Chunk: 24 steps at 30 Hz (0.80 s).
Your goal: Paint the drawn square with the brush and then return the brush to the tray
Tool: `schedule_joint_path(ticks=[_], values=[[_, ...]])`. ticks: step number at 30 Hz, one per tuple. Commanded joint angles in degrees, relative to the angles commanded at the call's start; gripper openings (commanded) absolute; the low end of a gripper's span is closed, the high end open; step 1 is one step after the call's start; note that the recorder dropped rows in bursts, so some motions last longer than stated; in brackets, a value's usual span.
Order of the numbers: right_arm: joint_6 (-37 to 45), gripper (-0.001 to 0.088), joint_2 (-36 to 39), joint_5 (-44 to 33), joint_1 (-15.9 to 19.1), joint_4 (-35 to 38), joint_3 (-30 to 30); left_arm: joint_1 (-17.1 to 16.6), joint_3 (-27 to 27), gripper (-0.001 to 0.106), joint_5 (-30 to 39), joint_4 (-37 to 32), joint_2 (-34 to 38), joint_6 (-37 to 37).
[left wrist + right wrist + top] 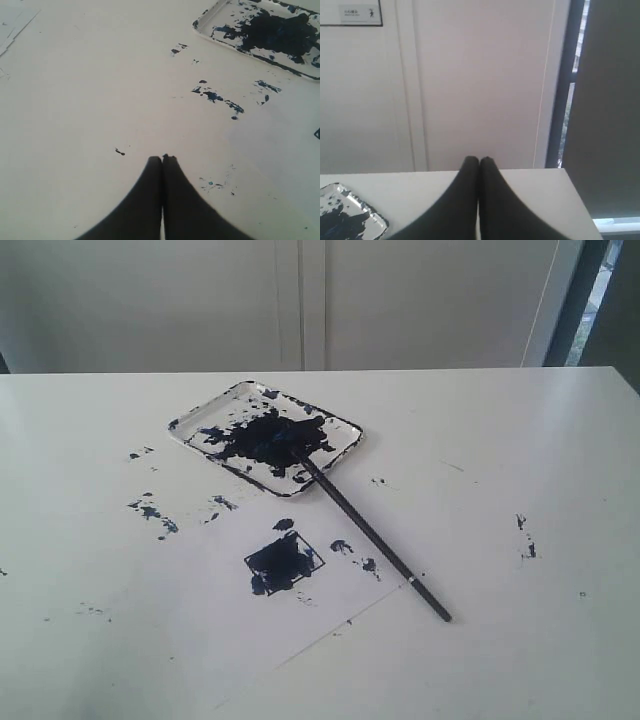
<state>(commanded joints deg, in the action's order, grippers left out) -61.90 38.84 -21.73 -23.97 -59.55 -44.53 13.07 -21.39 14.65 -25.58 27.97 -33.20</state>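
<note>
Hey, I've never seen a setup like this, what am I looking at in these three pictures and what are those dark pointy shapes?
This is a robot with two arms, and each arm carries a small camera near its tool. One picture is taken from a camera off the arms and looks over a white table. On it lies a clear tray smeared with dark paint. A long black brush rests with its tip in the tray and its handle on the table. Beside it is a drawn square on white paper, already blotched dark. The other two pictures come from the arm cameras. The dark pointed shapes are the left tool and the right tool, each with its two fingers pressed together. Neither holds anything.
</note>
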Motion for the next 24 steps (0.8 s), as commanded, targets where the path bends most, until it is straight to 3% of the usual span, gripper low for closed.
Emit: schedule_joint_path(ticks=[13,19,24], values=[[0.0,0.0,-4.5,0.2,5.6,0.0,0.4,-8.9,0.0,0.0,-0.1,-0.1,-8.0,0.0],[0.0,0.0,-9.5,1.3,6.3,-0.2,6.5,-12.9,0.0,0.0,-0.1,-0.1,-11.3,0.0],[0.0,0.0,-13.2,1.3,6.3,-0.2,14.1,-14.1,0.0,0.0,-0.1,-0.1,-13.5,0.0]])
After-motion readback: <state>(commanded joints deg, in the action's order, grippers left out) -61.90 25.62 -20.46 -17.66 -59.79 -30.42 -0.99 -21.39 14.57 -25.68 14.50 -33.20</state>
